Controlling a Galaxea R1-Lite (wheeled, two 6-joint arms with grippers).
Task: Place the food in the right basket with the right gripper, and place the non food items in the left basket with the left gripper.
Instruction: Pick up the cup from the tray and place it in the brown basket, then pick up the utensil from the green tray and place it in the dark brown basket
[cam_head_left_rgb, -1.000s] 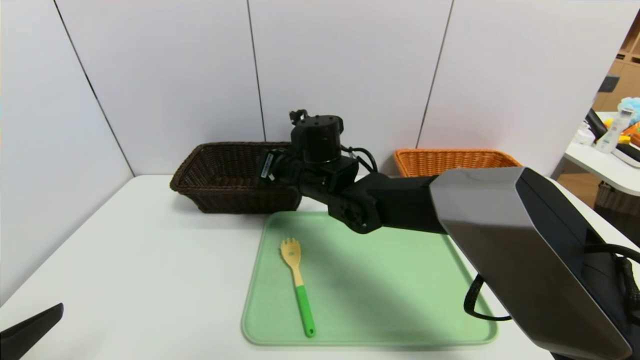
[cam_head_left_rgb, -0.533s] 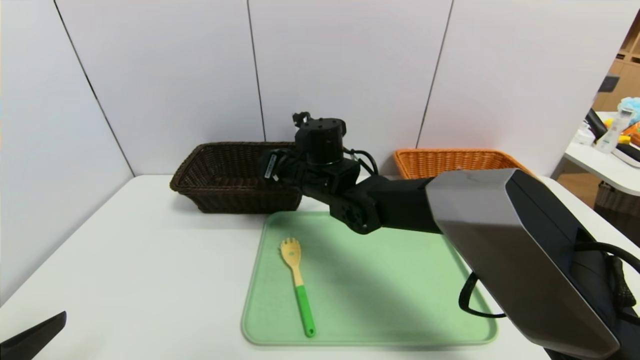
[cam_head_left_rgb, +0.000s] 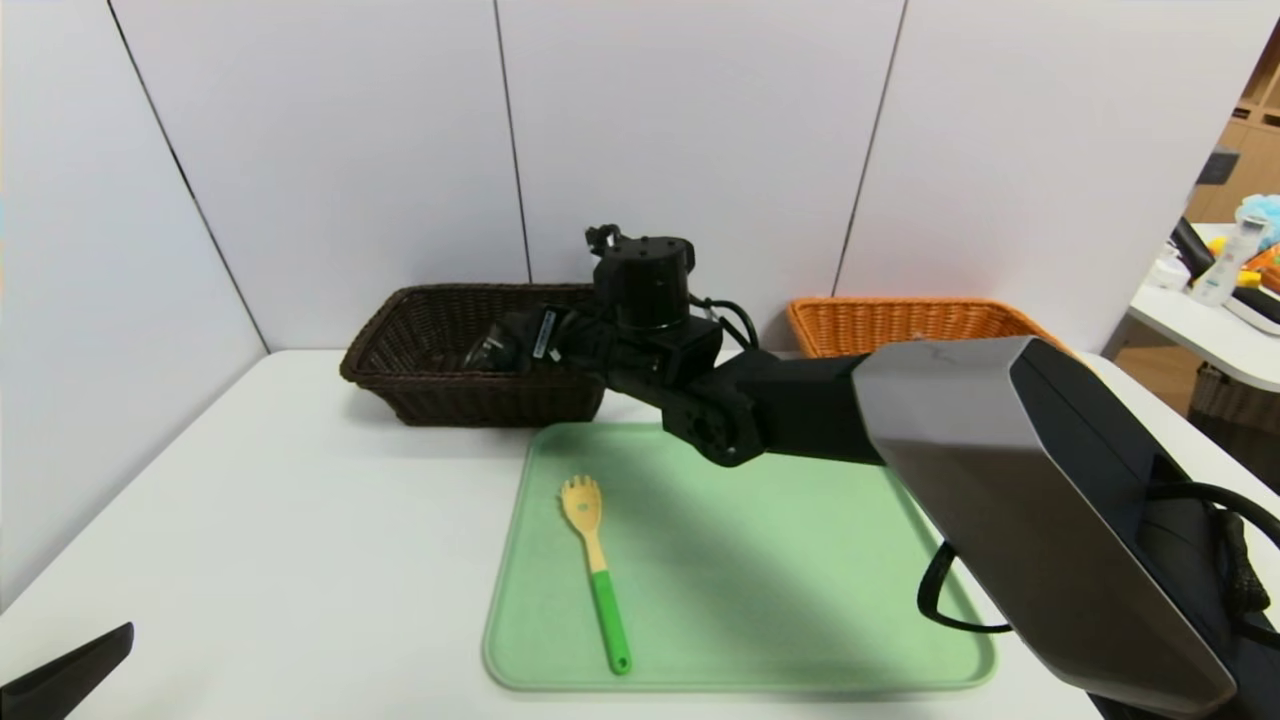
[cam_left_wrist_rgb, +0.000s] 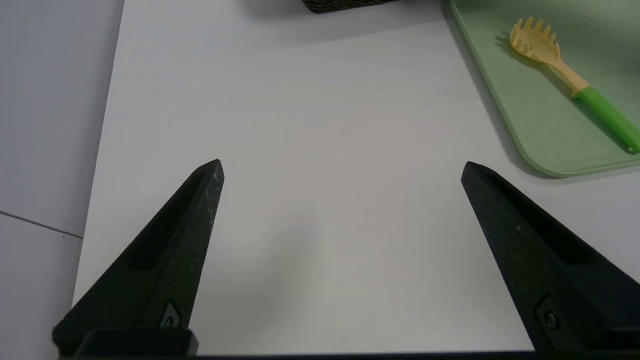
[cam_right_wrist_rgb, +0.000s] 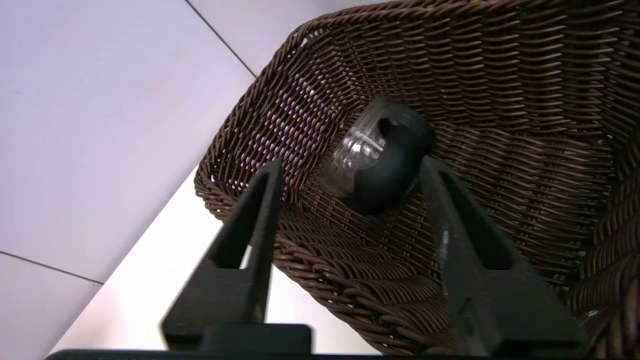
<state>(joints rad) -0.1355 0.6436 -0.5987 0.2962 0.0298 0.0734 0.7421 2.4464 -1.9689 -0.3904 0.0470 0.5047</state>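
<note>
Right now my right gripper (cam_right_wrist_rgb: 350, 175) reaches across over the left basket (cam_head_left_rgb: 440, 385), jaws spread with nothing between them, and the glass cup (cam_right_wrist_rgb: 377, 157) lies on its side on the weave below. From the head view my own arm covers most of that; only the wrist camera shows the cup plainly. My left gripper (cam_left_wrist_rgb: 342, 172) hovers low at the near left of the table (cam_left_wrist_rgb: 300, 125), jaws wide apart around bare tabletop. The fork-like spoon (cam_head_left_rgb: 596, 570) lies on the green tray (cam_head_left_rgb: 800, 600), prongs pointing far. The right basket (cam_head_left_rgb: 900, 322) sits at the far right. No food shows in any view.
</note>
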